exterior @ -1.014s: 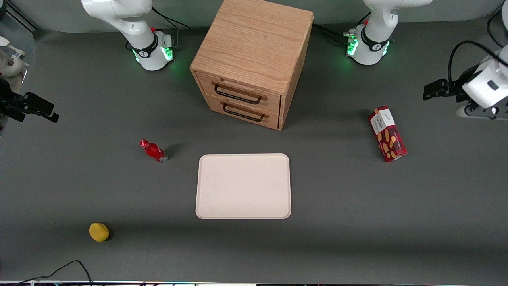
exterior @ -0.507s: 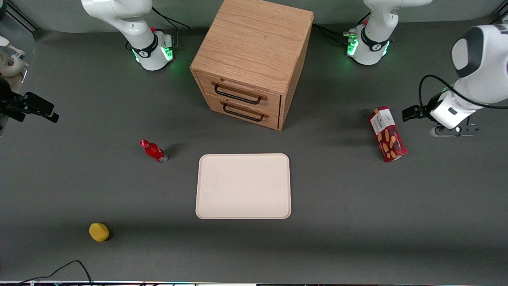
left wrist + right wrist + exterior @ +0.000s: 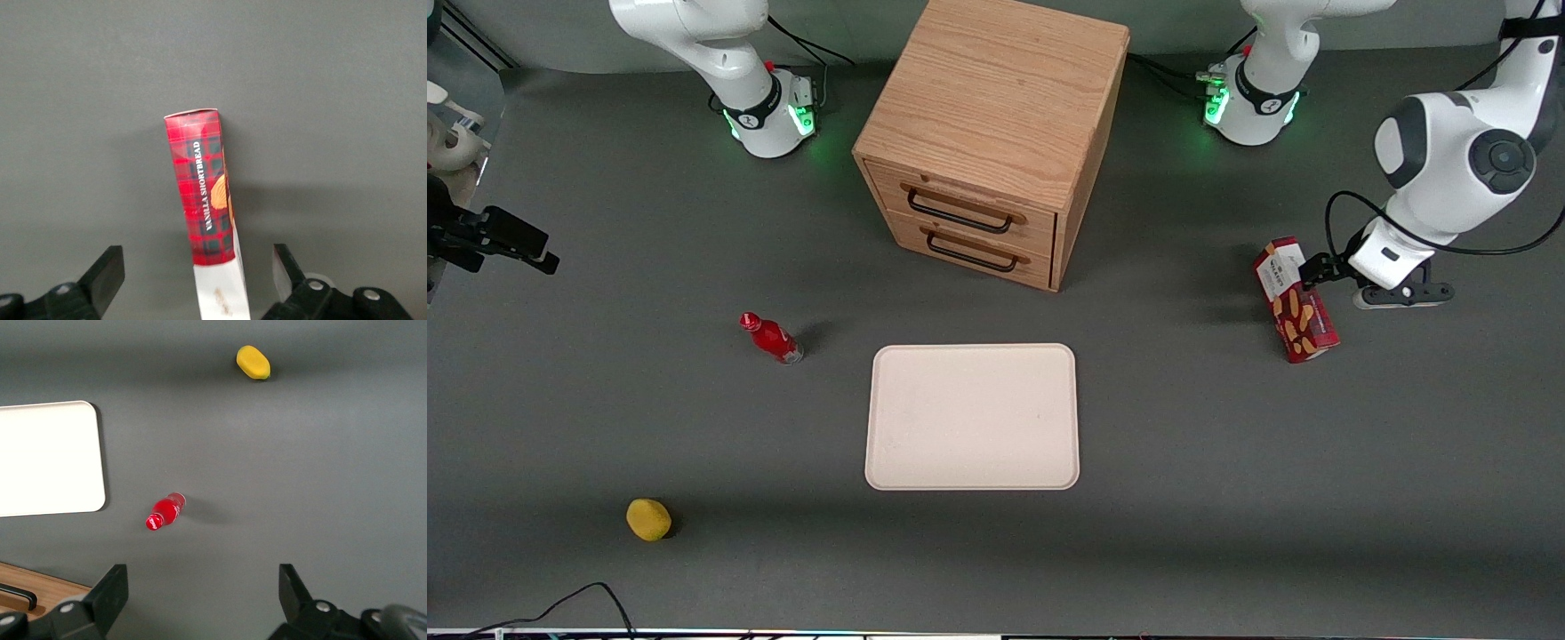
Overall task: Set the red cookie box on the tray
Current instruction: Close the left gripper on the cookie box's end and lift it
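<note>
Front view: the long slim red cookie box [image 3: 1296, 300] with its white end panel and golden cookie pictures is lying on the dark grey table [image 3: 1227, 498] at the right of the frame, toward the working arm's end. Its long axis is running up and down the frame with a slight tilt, the white end pointing to the upper part of the frame, farther from the camera, and the red end nearer. The left arm's black two-finger gripper [image 3: 1316, 269] is being held at the box's white end; its fingers are being largely hidden by the white wrist, and contact with the box cannot be judged here. The flat cream-white rectangular tray [image 3: 972, 418] with rounded corners is lying at the frame's centre, well apart from the box. A light oak two-drawer cabinet [image 3: 990, 133] is standing above it in the frame. A small red bottle [image 3: 771, 337] and a yellow rounded object [image 3: 648, 519] are lying at the left.

Left wrist view: the fingers [image 3: 107, 277] are being held spread wide, one on each side of the box [image 3: 203, 207], apart from it. The box's white end is being cut off by the frame edge; the plaid side marked "VANILLA SHORTBREAD" is facing the camera.

Right wrist view: the tray [image 3: 47, 457] is being cut off at the left edge.
</note>
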### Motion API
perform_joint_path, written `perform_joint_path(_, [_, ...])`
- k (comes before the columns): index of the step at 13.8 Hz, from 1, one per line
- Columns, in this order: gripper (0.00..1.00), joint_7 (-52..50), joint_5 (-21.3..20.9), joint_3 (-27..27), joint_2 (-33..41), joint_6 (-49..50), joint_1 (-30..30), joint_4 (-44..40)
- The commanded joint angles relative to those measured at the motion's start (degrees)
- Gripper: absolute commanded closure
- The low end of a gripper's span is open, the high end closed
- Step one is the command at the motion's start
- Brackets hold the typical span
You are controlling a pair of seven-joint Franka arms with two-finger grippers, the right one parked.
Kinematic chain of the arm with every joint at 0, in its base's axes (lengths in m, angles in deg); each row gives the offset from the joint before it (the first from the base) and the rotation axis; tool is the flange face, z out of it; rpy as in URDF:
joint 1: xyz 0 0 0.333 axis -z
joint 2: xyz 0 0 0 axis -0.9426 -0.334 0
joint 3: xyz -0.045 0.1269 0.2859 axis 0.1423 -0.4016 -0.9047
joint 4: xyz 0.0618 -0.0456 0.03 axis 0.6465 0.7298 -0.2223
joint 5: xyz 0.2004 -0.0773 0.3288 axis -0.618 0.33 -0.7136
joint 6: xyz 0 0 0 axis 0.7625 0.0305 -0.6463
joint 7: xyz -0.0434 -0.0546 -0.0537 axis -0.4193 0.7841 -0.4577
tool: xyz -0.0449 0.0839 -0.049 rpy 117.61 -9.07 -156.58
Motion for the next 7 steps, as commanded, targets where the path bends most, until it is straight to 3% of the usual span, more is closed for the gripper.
perform_joint_path(1, [0.02, -0.71, 1.99, 0.06, -4.03, -8.79, 0.06, 2.29])
perform_joint_path(5, [0.07, -0.63, 3.74, 0.06, -8.26, -14.35, 0.24, 2.47])
perform_joint_path(7, [0.18, -0.71, 4.02, 0.15, -9.15, -15.93, 0.59, 2.65])
